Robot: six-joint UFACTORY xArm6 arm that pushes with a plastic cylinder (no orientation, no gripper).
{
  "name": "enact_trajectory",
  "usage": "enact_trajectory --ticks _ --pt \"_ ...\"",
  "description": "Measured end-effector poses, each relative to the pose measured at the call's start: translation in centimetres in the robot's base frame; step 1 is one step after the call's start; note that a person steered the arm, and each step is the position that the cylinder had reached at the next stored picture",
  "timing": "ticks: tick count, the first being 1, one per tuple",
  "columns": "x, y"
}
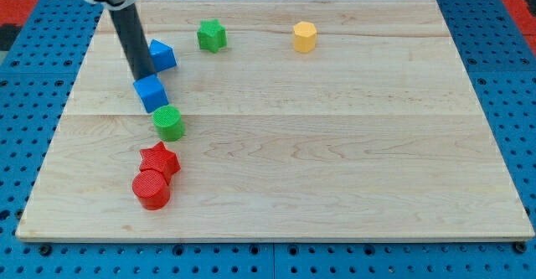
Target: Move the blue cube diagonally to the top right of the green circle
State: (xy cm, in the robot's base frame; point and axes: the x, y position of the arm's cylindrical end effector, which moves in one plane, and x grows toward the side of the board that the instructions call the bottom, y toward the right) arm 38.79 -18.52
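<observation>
The blue cube point(152, 93) lies on the wooden board at the view's left, just above and slightly left of the green circle point(168, 123), almost touching it. My rod comes down from the view's top left and my tip point(142, 78) stands at the cube's upper edge, touching or nearly touching it. A second blue block point(162, 55), wedge-like, lies just above and right of my tip, partly behind the rod.
A green star point(212, 35) and a yellow hexagon block point(305, 37) lie near the view's top. A red star point(160, 158) and a red cylinder point(152, 188) lie below the green circle. The board's left edge point(52, 136) is close by.
</observation>
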Motion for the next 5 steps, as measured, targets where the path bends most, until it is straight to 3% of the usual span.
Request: enact_trajectory --ticks 2,3,5 --pt "4.6 -3.2" --pt "8.8 -3.2" --pt "4.3 3.4"
